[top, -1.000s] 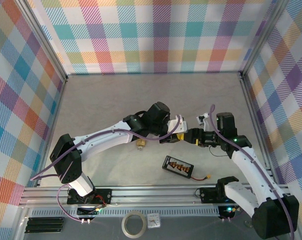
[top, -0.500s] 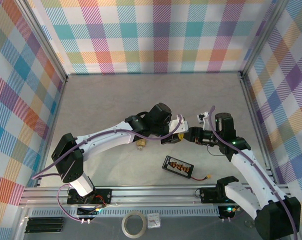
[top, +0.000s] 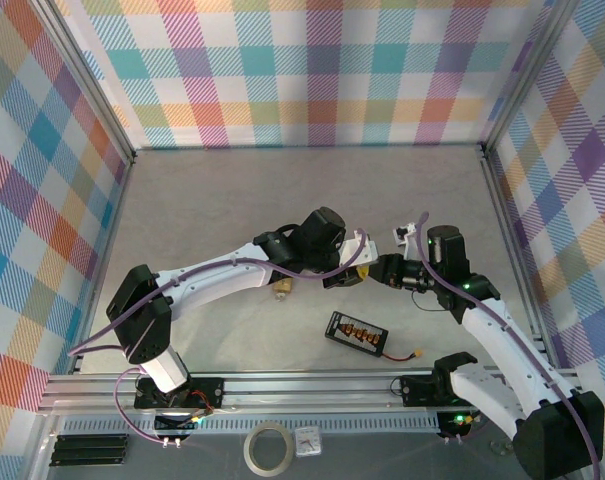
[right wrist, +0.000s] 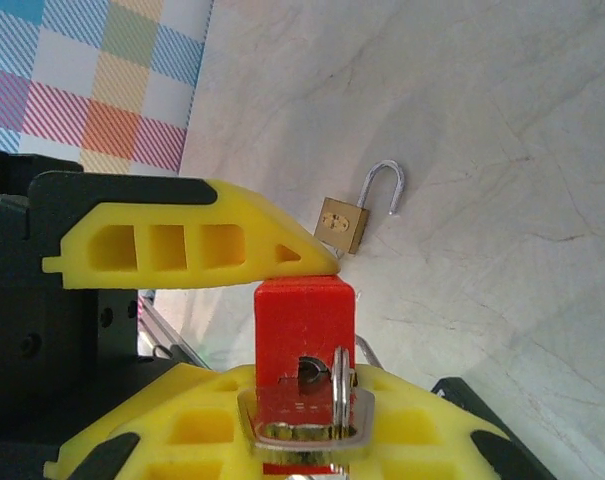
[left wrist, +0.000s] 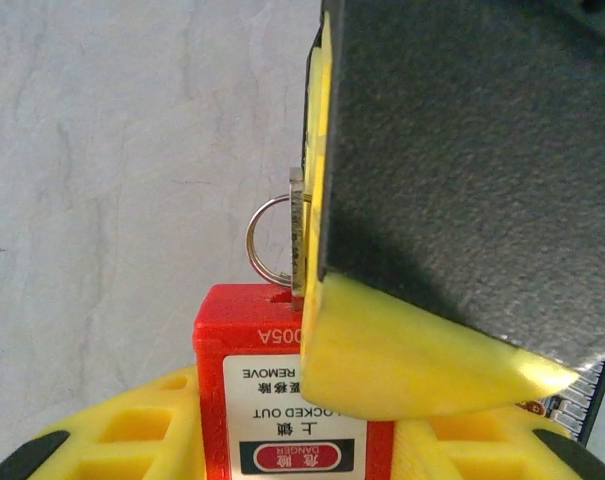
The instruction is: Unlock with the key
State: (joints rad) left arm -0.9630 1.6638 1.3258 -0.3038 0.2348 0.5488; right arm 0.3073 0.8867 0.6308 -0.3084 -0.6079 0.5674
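The red lockout padlock [left wrist: 282,410] is held in the air above the table's middle, a little toward the right edge, clamped across its body by my left fingers [left wrist: 112,435]. Its key [right wrist: 294,425] sits in the keyway, with the key ring [left wrist: 250,240] beside it. My right fingers [right wrist: 172,430] flank the key's head; I cannot tell whether they already pinch it.

I judge the padlock light and rigid. Its smooth plastic shell could twist in the grip once torque comes on, so the hold belongs on its broad flat faces. The key looks like thin, stiff metal, best taken flat across the head.

The shackle is mostly out of sight, and in the overhead view the meeting wrists mask most of the lock. I can't make out how deep the key is seated.
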